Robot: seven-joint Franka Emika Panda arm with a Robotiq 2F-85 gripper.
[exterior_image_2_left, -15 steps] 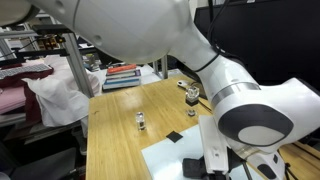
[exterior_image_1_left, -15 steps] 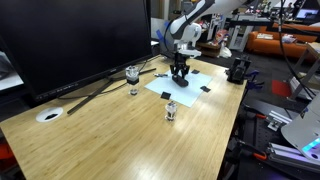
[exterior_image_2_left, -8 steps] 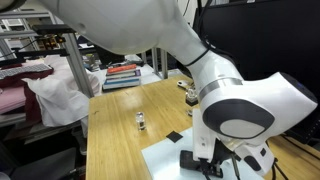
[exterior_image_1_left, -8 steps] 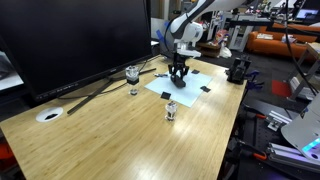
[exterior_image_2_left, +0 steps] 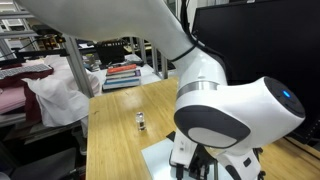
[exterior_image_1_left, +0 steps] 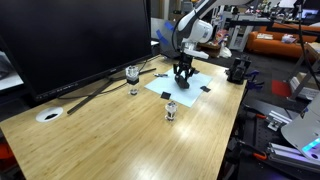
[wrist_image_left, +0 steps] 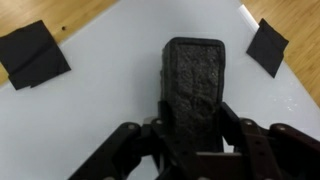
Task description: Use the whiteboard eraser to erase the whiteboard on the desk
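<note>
The gripper point(wrist_image_left: 193, 126) is closed on the whiteboard eraser point(wrist_image_left: 194, 80), one finger point(wrist_image_left: 152, 140) pressing each long side of the dark, textured block. In the wrist view the eraser reaches away from the jaws over the middle of the whiteboard point(wrist_image_left: 105, 85). A black patch point(wrist_image_left: 32, 55) lies to its left and another point(wrist_image_left: 268, 45) to its right, both at the far edges. Light wood of the desk point(wrist_image_left: 80, 10) shows beyond the sheet's edges. Whether the eraser presses on the sheet cannot be told.

In an exterior view the arm comes down from the far right and the gripper point(exterior_image_1_left: 182, 72) holds the eraser point(exterior_image_1_left: 182, 80) over the whiteboard point(exterior_image_1_left: 192, 88), which lies flat on the far right part of the desk point(exterior_image_1_left: 130, 135). A stemmed glass point(exterior_image_1_left: 132, 75) stands to the left of the sheet, and a small glass item point(exterior_image_1_left: 171, 109) stands just near of it. A white disc point(exterior_image_1_left: 48, 115) sits well to the left, under the big black monitor point(exterior_image_1_left: 70, 40).

In an exterior view the arm's bulk fills the right side. Only a corner of the whiteboard point(exterior_image_2_left: 158, 160) and the small glass item point(exterior_image_2_left: 141, 122) show beside it.
</note>
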